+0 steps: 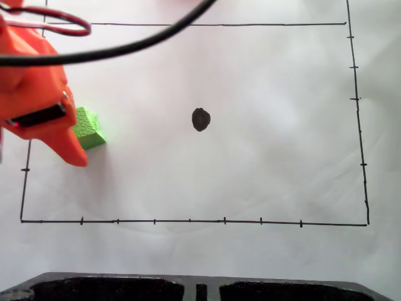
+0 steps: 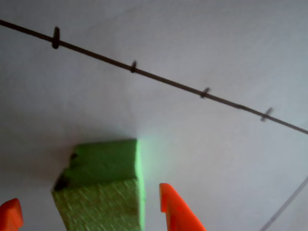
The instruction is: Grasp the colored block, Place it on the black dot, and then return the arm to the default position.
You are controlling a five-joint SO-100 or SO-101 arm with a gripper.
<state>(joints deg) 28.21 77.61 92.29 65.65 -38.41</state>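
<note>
1. Two orange fingertips (image 2: pixel 175 211) seen low in the wrist view, set apart on either side of the green block (image 2: pixel 103 192); jaws spread wider than the block, small gaps on both sides, not yet closed on it.
2. Gripper (image 2: pixel 89 211) straddling the block; in the fixed view, pointed finger (image 1: pixel 70 149) resting just beside the block (image 1: pixel 88 128), on its left.
3. Block sitting flat on the white paper (image 1: pixel 250 175), near the left border line (image 1: pixel 25 188) in the fixed view, well apart from the black dot (image 1: pixel 200 119) at mid-sheet.
4. Arm (image 1: pixel 31 88) entering from upper left; black cable (image 1: pixel 125 49) looping across the top.
5. Step judged: grasp, at the point of closing. Nothing placed yet.
6. Next move calls for: closing the jaws squarely on the block, lifting clear, carrying right to the dot, setting down centred so the dot is covered. Risk judged: the block getting nudged sideways if one finger touches first.
</note>
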